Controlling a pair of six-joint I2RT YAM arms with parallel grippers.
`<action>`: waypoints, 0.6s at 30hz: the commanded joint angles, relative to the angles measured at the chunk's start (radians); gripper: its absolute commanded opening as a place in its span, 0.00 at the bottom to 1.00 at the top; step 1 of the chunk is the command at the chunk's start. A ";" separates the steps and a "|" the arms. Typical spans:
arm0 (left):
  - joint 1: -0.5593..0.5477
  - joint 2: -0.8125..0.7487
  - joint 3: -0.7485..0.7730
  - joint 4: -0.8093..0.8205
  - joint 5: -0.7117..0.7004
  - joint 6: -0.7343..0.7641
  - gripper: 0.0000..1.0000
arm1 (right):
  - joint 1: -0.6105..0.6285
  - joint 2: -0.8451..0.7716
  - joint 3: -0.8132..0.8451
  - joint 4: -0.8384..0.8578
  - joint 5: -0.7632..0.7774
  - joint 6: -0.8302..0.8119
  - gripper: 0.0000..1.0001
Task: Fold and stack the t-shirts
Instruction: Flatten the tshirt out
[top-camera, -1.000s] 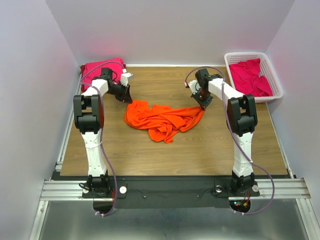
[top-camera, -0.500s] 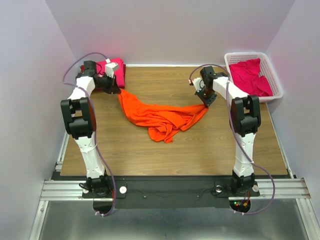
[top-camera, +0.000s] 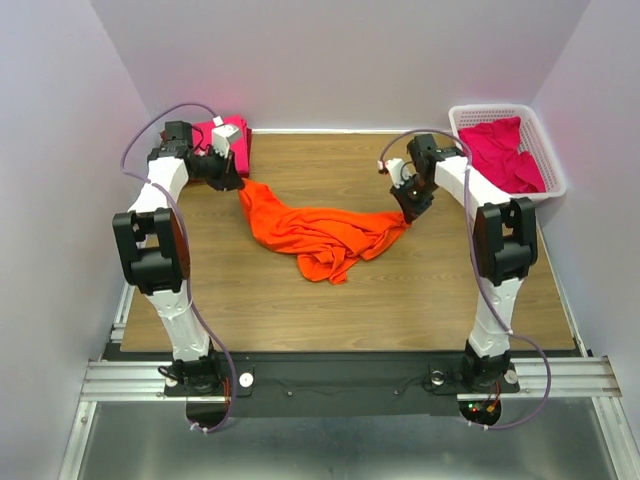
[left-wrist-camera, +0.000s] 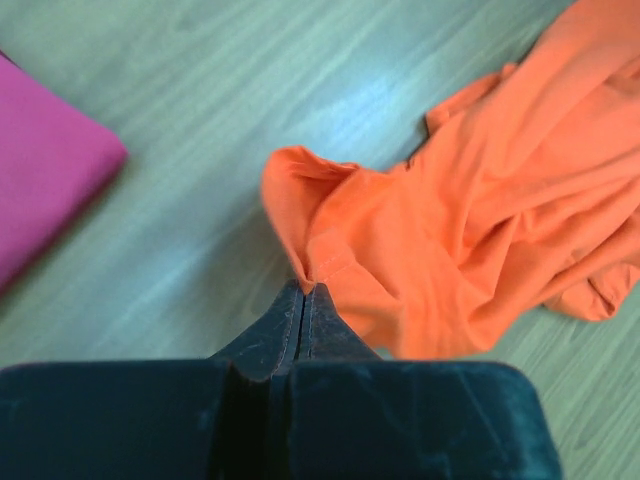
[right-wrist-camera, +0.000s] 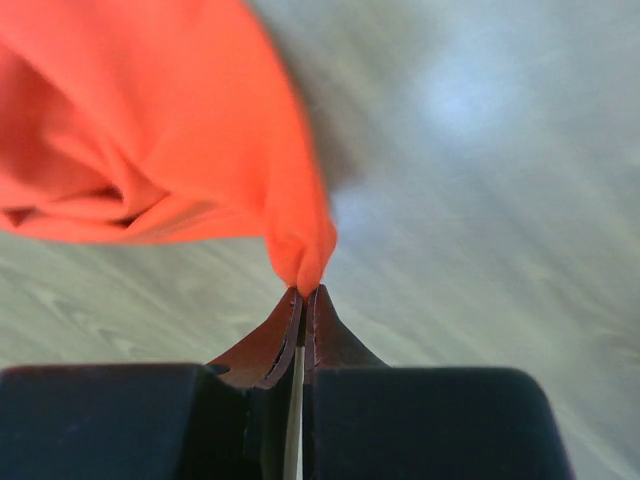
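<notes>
Your left claw (top-camera: 230, 180) is pressed together on one edge of the orange t-shirt (top-camera: 320, 235), while your right claw (top-camera: 408, 212) pinches the opposite edge. The crumpled cloth is strung between them, its middle resting on the wooden desk (top-camera: 400, 290). A folded magenta t-shirt (top-camera: 228, 130) lies in the far left corner just behind the left claw. More magenta t-shirts (top-camera: 500, 150) sit heaped in the white basket (top-camera: 505, 108) at far right.

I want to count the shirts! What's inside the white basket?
Crumpled pink cloth fills the white basket. It looks like t-shirts, but the heap hides how many and the basket's floor.
</notes>
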 joint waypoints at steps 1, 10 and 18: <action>0.001 -0.062 -0.036 -0.007 0.006 0.021 0.00 | -0.002 0.025 -0.048 -0.041 -0.060 -0.007 0.06; -0.005 -0.039 -0.007 -0.020 0.000 0.027 0.00 | -0.039 0.119 0.050 -0.041 -0.026 0.030 0.32; -0.007 -0.024 0.004 -0.026 0.002 0.034 0.00 | -0.047 0.122 0.075 -0.042 -0.037 0.021 0.33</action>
